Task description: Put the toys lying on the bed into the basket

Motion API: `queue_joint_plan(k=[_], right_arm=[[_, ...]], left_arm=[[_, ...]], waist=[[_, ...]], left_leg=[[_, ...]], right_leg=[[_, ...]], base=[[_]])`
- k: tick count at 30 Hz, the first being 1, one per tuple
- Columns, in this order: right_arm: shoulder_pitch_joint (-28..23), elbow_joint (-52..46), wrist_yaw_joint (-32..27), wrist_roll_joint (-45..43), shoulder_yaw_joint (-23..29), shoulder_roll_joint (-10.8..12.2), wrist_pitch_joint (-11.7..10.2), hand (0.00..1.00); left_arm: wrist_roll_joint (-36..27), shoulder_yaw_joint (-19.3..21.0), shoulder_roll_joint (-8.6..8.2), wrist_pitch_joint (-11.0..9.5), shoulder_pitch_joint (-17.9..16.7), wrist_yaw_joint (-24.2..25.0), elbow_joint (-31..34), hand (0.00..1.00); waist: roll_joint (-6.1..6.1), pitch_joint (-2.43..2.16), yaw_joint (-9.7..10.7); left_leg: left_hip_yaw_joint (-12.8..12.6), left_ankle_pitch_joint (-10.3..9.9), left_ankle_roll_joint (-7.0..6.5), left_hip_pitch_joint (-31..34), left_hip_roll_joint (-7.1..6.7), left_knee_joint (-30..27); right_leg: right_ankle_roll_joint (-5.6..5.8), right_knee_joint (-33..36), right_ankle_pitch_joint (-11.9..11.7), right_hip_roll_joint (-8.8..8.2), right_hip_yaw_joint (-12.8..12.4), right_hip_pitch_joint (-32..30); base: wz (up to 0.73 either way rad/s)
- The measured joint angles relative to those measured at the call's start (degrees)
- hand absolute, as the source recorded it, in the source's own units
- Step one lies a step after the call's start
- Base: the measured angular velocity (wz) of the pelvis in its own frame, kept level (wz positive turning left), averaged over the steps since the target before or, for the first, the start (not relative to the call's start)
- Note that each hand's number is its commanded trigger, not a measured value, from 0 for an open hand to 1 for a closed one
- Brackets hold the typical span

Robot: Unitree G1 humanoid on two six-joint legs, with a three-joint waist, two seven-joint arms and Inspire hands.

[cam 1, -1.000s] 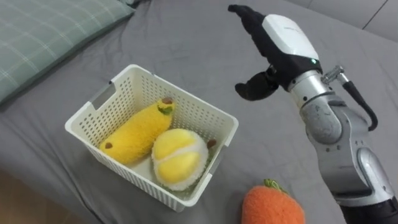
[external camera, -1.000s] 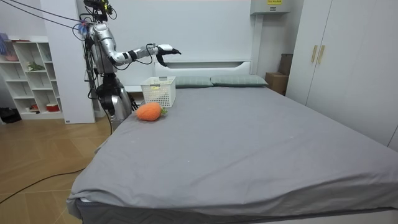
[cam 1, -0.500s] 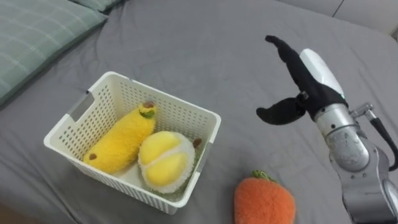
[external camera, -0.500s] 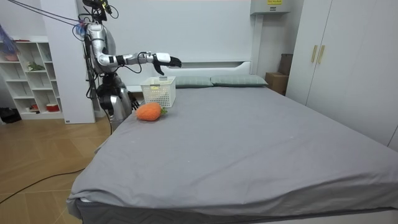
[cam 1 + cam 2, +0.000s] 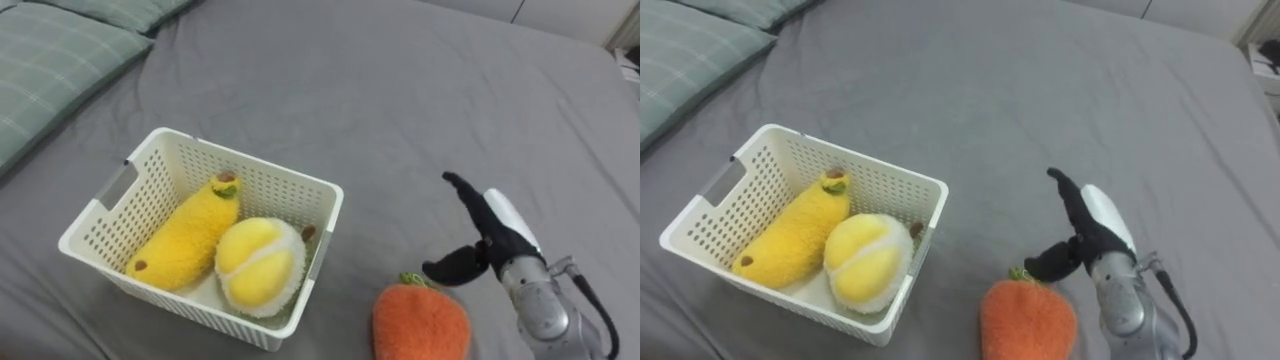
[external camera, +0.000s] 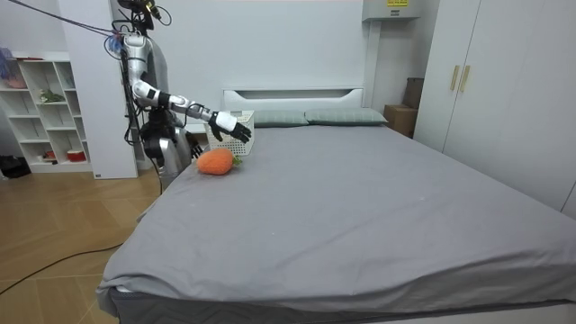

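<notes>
Presently: right hand (image 5: 497, 238) — spread open, empty; round orange plush toy (image 5: 420, 322) just beside its thumb — centre palm over it before closing.

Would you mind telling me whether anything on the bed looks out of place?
Only the orange toy: it lies on the bed beside the basket, which holds the banana and yellow ball. The right hand hovers open nearby.

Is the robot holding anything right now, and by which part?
Nothing is held. The right hand is open, fingers spread, beside the orange plush toy on the bed, not closed on it.
</notes>
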State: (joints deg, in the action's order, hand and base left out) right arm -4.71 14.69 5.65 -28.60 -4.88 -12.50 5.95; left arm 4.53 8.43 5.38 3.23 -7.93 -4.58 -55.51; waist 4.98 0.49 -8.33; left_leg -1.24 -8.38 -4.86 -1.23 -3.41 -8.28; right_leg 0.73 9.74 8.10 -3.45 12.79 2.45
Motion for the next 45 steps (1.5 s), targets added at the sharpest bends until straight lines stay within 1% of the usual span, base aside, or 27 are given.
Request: queue_joint_plan(k=[4,6,8,9,10,11,15,17,19,20,21,22,24,27,34,35,40,45], right_arm=[[-0.1,6.7,0.0,0.1,-2.0,1.5,-0.1,0.00],[-0.1,7.9,0.0,0.4,-2.6,1.6,-0.1,0.00],[0.3,10.4,-0.1,1.4,-2.6,2.0,-1.0,0.00],[0.3,11.1,-0.1,1.4,-2.6,2.2,-1.0,0.00],[0.4,12.2,-0.1,1.4,-2.5,2.4,-1.0,0.00],[0.4,13.1,-0.1,1.4,-2.5,2.7,-1.1,0.00],[0.5,15.3,0.3,1.4,-2.7,4.0,-1.3,0.00],[0.8,17.0,0.8,1.4,-2.8,4.1,-1.7,0.00],[1.1,17.8,0.9,1.4,-2.7,4.1,-1.8,0.00],[1.5,19.1,1.1,1.4,-2.7,4.1,-2.1,0.61],[1.5,19.4,1.3,1.5,-2.7,4.1,-2.1,0.73],[1.6,20.1,1.6,1.6,-2.8,4.1,-2.2,1.00],[2.0,21.6,2.1,1.5,-2.8,4.3,-2.2,1.00],[3.2,23.9,2.3,1.3,-2.8,4.3,-2.2,1.00],[4.8,28.2,2.7,1.2,-2.8,4.5,-2.2,1.00],[4.8,28.9,2.8,1.3,-2.8,4.6,-2.2,1.00],[4.7,29.8,3.3,1.3,-2.9,5.2,-2.2,1.00],[4.7,29.6,3.3,1.0,-2.7,5.4,-2.3,1.00]], left_arm=[[-0.5,0.0,-0.01,0.0,-0.1,0.0,-0.1,0.00],[-0.4,0.0,-0.01,0.0,-0.1,0.0,-0.1,0.00],[-0.4,0.0,-0.05,0.0,-0.2,0.0,-0.1,0.00],[-0.4,0.0,-0.08,-0.1,-0.3,0.0,0.0,0.00],[-0.3,0.0,-0.18,-0.1,-0.4,0.0,0.4,0.00],[-0.3,0.0,-0.26,-0.2,-0.4,0.0,0.5,0.00],[-0.2,-0.3,-0.31,-0.5,-0.5,0.0,0.5,0.00],[-0.1,-0.3,-0.36,-0.8,-0.6,0.0,0.5,0.00],[-0.4,-0.3,-0.34,-0.8,-0.8,0.0,0.5,0.00],[-0.4,-0.3,-0.37,-0.8,-0.8,0.0,0.6,0.00],[-0.4,-0.3,-0.37,-0.8,-0.8,0.0,0.7,0.00],[-0.4,-0.3,-0.35,-0.8,-0.9,0.0,1.1,0.00],[-0.4,-0.3,-0.34,-0.8,-1.3,0.2,1.8,0.00],[-0.3,-0.3,-0.26,-0.8,-1.5,0.5,1.8,0.00],[-0.3,-0.2,-0.17,-0.8,-1.7,1.3,2.0,0.00],[-0.3,-0.2,-0.13,-0.8,-1.7,1.3,2.0,0.00],[-0.3,-0.2,-0.15,-0.8,-1.7,1.5,2.0,0.00],[0.1,-0.1,-0.27,-1.0,-1.7,1.6,2.0,0.00]], waist=[[-0.21,0.05,0.1],[-0.23,0.03,0.1],[-0.28,0.04,0.2],[-0.30,-0.02,0.2],[-0.29,-0.19,0.2],[-0.30,-0.23,0.2],[-0.32,-0.29,0.2],[-0.26,-0.39,0.2],[-0.27,-0.39,0.2],[-0.32,-0.40,0.1],[-0.26,-0.45,0.1],[-0.10,-0.55,0.1],[0.08,-0.67,0.1],[0.11,-0.64,-0.1],[0.42,-0.48,-0.1],[0.44,-0.37,-0.1],[0.21,-0.12,-0.1],[0.30,-0.18,0.1]], left_leg=[[0.1,0.0,-0.04,0.0,0.00,0.0],[0.2,0.0,-0.04,0.1,-0.02,0.0],[0.3,-0.1,-0.10,0.1,-0.02,-0.1],[0.4,-0.2,-0.12,0.1,-0.02,-0.2],[0.5,-0.2,-0.14,0.1,-0.03,-0.4],[0.6,-0.2,-0.15,0.1,-0.06,-0.5],[1.0,-0.2,-0.15,0.1,-0.15,-0.6],[1.0,-0.2,-0.15,0.1,-0.19,-0.6],[1.1,-0.2,-0.15,0.1,-0.19,-0.6],[1.1,-0.2,-0.15,0.0,-0.18,-0.7],[1.1,-0.2,-0.15,0.0,-0.18,-0.7],[1.3,-0.2,-0.14,-0.1,-0.18,-0.7],[1.3,-0.2,-0.15,-0.2,-0.18,-0.7],[1.6,-0.5,-0.16,-0.3,-0.24,-0.5],[1.7,-0.6,-0.14,-0.3,-0.26,-0.6],[1.7,-0.6,-0.15,-0.3,-0.26,-0.6],[1.7,-0.6,-0.15,-0.3,-0.28,-0.7],[1.8,-0.6,-0.13,0.1,-0.33,-0.9]], right_leg=[[0.03,0.0,0.0,-0.01,0.2,0.0],[0.03,0.0,0.0,-0.03,0.3,0.0],[0.07,-0.1,0.0,-0.05,0.6,0.5],[0.08,-0.1,0.0,-0.08,0.7,0.5],[0.11,-0.1,0.1,-0.11,0.9,0.6],[0.12,-0.1,0.1,-0.15,1.1,0.6],[0.14,-0.1,0.1,-0.23,1.5,0.9],[0.15,-0.1,0.1,-0.24,1.5,0.9],[0.15,-0.1,0.1,-0.23,1.5,1.0],[0.15,-0.1,0.1,-0.23,1.6,1.0],[0.15,-0.1,0.1,-0.23,1.6,1.0],[0.15,-0.1,0.1,-0.22,1.7,1.0],[0.15,-0.1,0.1,-0.22,1.7,1.1],[0.19,-0.1,0.1,-0.21,1.7,1.6],[0.21,-0.2,0.1,-0.16,1.8,1.7],[0.22,-0.2,0.1,-0.16,1.8,1.7],[0.23,-0.5,0.1,-0.14,1.7,1.7],[0.27,-1.0,0.2,-0.08,1.8,1.7]], base=[[0.00],[0.02],[0.06],[0.09],[0.07],[0.06],[0.04],[0.00],[0.00],[0.00],[0.03],[0.03],[0.02],[0.00],[0.00],[0.00],[0.00],[0.00]])
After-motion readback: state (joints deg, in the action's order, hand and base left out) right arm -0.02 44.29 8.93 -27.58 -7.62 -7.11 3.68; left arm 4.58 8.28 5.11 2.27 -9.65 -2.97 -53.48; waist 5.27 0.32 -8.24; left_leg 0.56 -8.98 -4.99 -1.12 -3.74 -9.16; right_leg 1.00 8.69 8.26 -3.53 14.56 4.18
